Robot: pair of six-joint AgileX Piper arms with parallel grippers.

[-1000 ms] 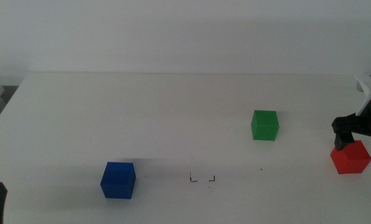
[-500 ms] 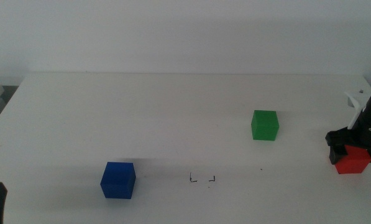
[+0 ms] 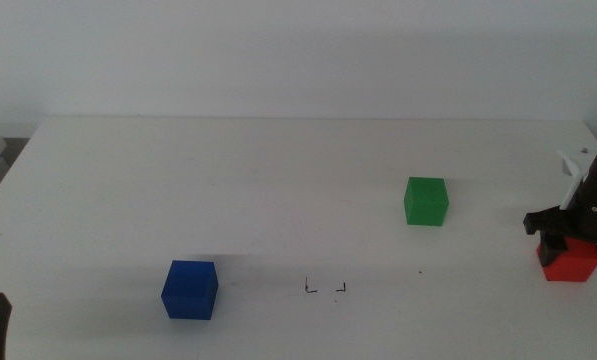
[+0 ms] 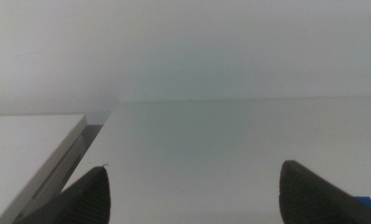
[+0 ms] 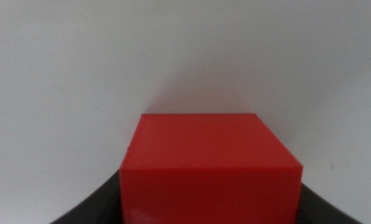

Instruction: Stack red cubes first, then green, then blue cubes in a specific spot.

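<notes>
Your right hand (image 3: 566, 243) sits low over the red cube (image 3: 568, 262) at the bench's (image 3: 228, 190) right edge, its dark jaws flanking the cube; they press its sides. The arm reaches down from the right. The green cube (image 3: 426, 201) stands left of the red one, the blue cube (image 3: 190, 290) farther left, the bracketed spot (image 3: 325, 288) between. Your left hand (image 4: 191, 193) waits, jaws wide apart, near the blue cube.
</notes>
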